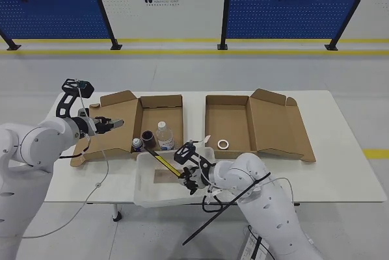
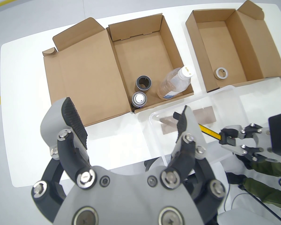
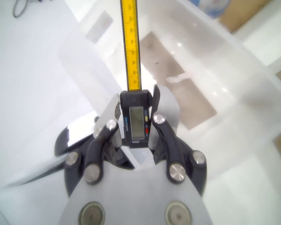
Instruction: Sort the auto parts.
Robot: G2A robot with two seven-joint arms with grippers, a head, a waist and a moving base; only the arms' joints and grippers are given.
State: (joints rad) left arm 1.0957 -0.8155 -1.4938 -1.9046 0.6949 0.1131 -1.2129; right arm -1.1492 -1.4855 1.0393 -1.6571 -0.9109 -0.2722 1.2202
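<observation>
1. Top view: At lower centre the right gripper was clamped on a caliper above the clear tray. The yellow beam ran up-left toward the left box. Gripping it by the display end probably left the long beam free to be laid down flat. The left gripper hung at centre left over that box's open flap, apart from every part, likely to keep out of the other arm's path. A bottle, a black sleeve and a small can stood together along the left box's lower edge. The right box, right of centre, held one ring. That grouping suggested sorting by kind.

2. Left wrist view: The left gripper's fingers stood wide apart with nothing between them. The table lay beneath, with both boxes beyond. Farther off, the right gripper held the caliper's black end over the tray.

3. Right wrist view: The right gripper's pads pressed narrowly on both sides of the caliper's display housing, a squarer hold than the thin beam would give. The beam pointed away across the tray toward the small can. I could not tell whether its far tip touched the tray. Which box suited it was also unclear.
</observation>
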